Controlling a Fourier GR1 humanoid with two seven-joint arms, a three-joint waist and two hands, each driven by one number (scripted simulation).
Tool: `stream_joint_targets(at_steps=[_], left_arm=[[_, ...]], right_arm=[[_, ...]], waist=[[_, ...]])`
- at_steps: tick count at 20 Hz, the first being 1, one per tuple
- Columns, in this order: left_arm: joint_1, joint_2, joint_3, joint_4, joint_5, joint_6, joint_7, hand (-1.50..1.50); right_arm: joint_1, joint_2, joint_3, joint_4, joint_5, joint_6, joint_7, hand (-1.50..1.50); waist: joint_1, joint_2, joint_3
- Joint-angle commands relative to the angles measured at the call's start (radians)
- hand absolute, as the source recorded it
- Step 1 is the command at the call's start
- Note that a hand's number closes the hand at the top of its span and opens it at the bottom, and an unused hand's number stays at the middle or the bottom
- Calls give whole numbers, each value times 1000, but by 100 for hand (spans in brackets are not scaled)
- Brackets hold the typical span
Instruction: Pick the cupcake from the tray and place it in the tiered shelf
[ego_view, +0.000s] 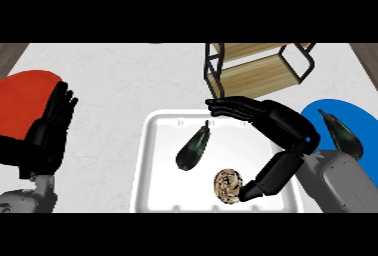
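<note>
A cupcake (229, 185) with a brown swirled top lies in the near part of the white tray (159, 165). My right hand (284, 130) hangs over the tray's right side, fingers reaching toward the far edge and thumb pointing down, its tip right beside the cupcake. The hand is open and curls round nothing. A wooden tiered shelf (255, 67) with a black wire frame stands just beyond the tray at the back right. My left hand (52, 127) rests open at the left, fingers up.
A dark eggplant (194, 148) lies slanted in the middle of the tray. A red plate (22, 100) sits under my left hand at the left. A blue plate (347, 120) at the right carries another dark eggplant (343, 132).
</note>
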Motion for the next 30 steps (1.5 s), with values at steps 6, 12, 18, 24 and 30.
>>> stream_joint_targets(at_steps=[6, 12, 18, 24, 30], left_arm=[[41, -26, -14, -17, -37, 33, -8, 0], [37, -52, -37, -15, -56, 49, 0, 0], [25, -51, -12, 8, -65, 28, -25, 0], [-23, -57, 5, 22, -69, 13, 18, 0], [22, -39, 25, -56, -65, 4, 70, 0]], right_arm=[[-127, -246, 83, -244, 124, 228, 167, -150], [-255, -313, 166, -401, 357, 237, 333, -150], [-223, -203, 335, -482, 536, 198, 558, -150], [-191, -136, 431, -470, 783, 213, 587, -150], [-198, -97, 508, -384, 932, 277, 666, -150]], waist=[[-17, -9, -1], [-19, -9, -2], [-11, -2, -2], [-11, 0, -1], [-4, -1, -1]])
